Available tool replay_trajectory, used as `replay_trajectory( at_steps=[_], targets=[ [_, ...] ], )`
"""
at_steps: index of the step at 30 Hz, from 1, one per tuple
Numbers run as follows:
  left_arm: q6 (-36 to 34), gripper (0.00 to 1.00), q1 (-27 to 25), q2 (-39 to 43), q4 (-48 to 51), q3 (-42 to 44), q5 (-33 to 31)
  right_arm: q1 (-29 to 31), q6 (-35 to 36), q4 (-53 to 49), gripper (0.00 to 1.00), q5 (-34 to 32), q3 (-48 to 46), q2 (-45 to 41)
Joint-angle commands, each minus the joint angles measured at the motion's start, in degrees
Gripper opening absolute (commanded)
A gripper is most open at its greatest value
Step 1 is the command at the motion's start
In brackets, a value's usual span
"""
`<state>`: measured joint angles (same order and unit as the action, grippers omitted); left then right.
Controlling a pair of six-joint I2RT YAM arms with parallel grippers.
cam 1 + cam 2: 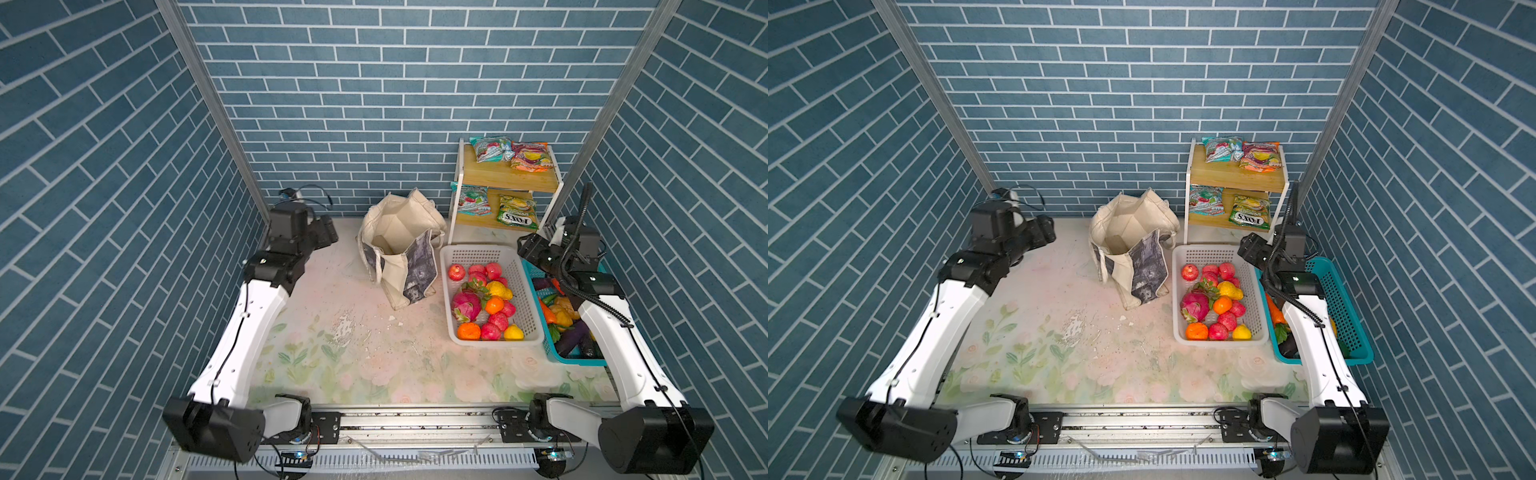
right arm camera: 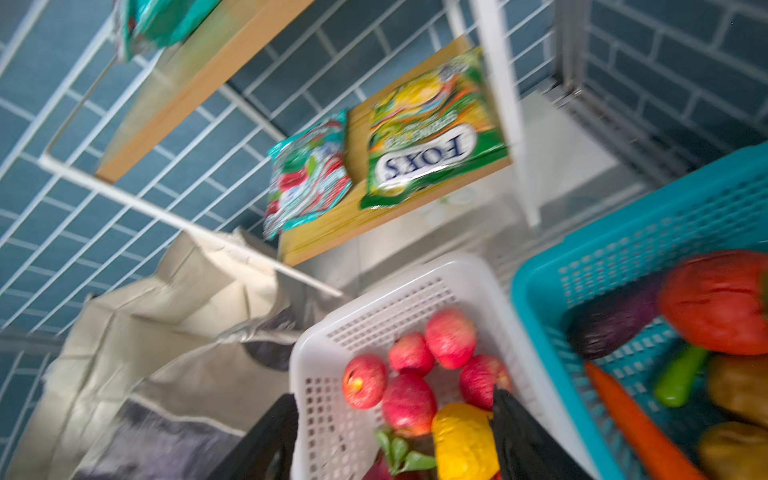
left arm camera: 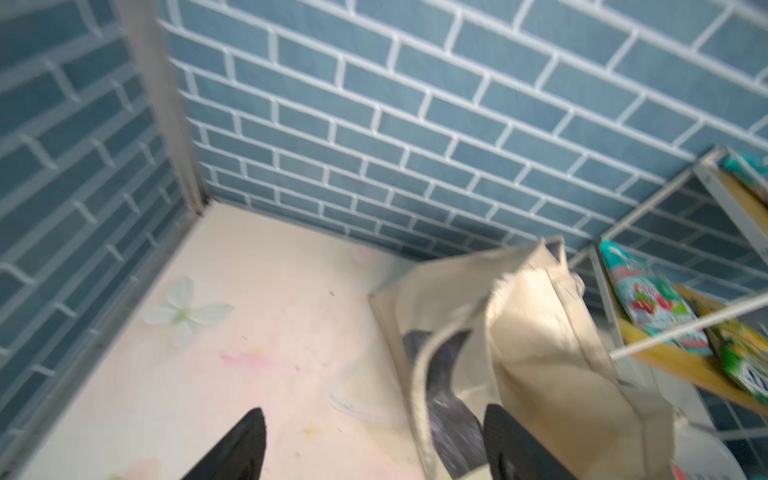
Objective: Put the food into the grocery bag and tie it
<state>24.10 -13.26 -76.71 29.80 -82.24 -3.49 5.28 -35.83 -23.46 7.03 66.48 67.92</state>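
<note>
The rail point(image 1: 415, 419) runs along the front edge, with both arm bases bolted to it. Beyond it lies the flowered table point(image 1: 332, 353), scuffed in the middle.

On the right stands a white basket point(image 1: 494, 338) holding the fruit: a dragon fruit point(image 1: 466, 306), apples point(image 1: 493, 270), oranges point(image 1: 468, 331) and pears point(image 1: 513, 332). A teal basket point(image 1: 577, 361) of vegetables point(image 1: 569, 338) sits just beside it, partly under the right arm.

The right gripper point(image 1: 523, 248) hangs over the white basket's far right corner, above the fruit and touching none of it. In the wrist view its fingers point(image 2: 511, 419) stand apart with nothing clamped between them; the apples and a pear lie below.

The bag point(image 1: 399, 249) stands upright, mouth open, just left of the white basket in both top views; nothing shows inside it. The left gripper point(image 1: 328, 232) is off to the bag's left, near the back corner, clear of it and pointing toward it. The left wrist view shows its fingers point(image 3: 245, 440) spread and empty, the bag's printed side ahead of them.

Behind the basket a two-tier shelf point(image 1: 509, 178) carries four packets point(image 1: 490, 149), two per tier, against the blue brick wall point(image 1: 374, 83).
</note>
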Motion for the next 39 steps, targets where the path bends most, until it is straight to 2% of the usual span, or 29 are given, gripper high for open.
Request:
replay_trajectory(
  at_steps=[1, 8, 11, 14, 21, 23, 25, 27, 34, 39],
  targets=[
    [4.93, 0.85, -4.35, -5.46, 6.32, -4.59, 2.68, 4.21, -4.07, -6.4, 0.75, 4.05, 3.59, 1.13],
    [7.5, 0.86, -7.64, -16.23, 9.48, -12.78, 0.59, 9.35, -3.81, -7.8, 0.75, 2.51, 4.63, 1.78],
    [7.85, 0.84, -8.22, -20.04, 11.81, -15.78, 0.2, 10.46, -3.5, -8.25, 0.75, 1.65, 4.37, 1.78],
    [8.07, 0.79, -8.35, -22.36, 10.86, -16.17, 2.53, 11.27, -3.36, -8.51, 0.75, 1.45, 4.14, 1.78],
    [6.88, 0.49, -7.65, -24.44, 13.14, -16.16, 7.43, 13.49, -3.36, -9.23, 0.75, 0.42, 4.53, 1.86],
    [6.11, 0.34, -6.37, -22.87, 13.02, -13.56, 10.41, 14.28, -3.36, -9.47, 0.75, 0.16, 4.96, 2.03],
    [4.84, 0.14, -4.45, -20.02, 12.71, -9.71, 13.14, 15.36, -3.44, -9.82, 0.75, 0.18, 5.63, 2.26],
    [2.88, 0.0, -2.62, -16.67, 13.35, -6.46, 14.74, 16.48, -3.53, -10.1, 0.75, 0.17, 6.27, 2.61],
    [-5.81, 0.0, 3.32, -5.74, 19.92, 1.99, 21.01, 21.47, -5.91, -7.84, 0.75, 0.27, 8.35, 5.38],
    [-8.65, 0.0, 5.45, -1.61, 21.72, 6.95, 24.16, 25.39, -8.03, -4.52, 0.75, 0.44, 10.18, 10.08]
  ],
)
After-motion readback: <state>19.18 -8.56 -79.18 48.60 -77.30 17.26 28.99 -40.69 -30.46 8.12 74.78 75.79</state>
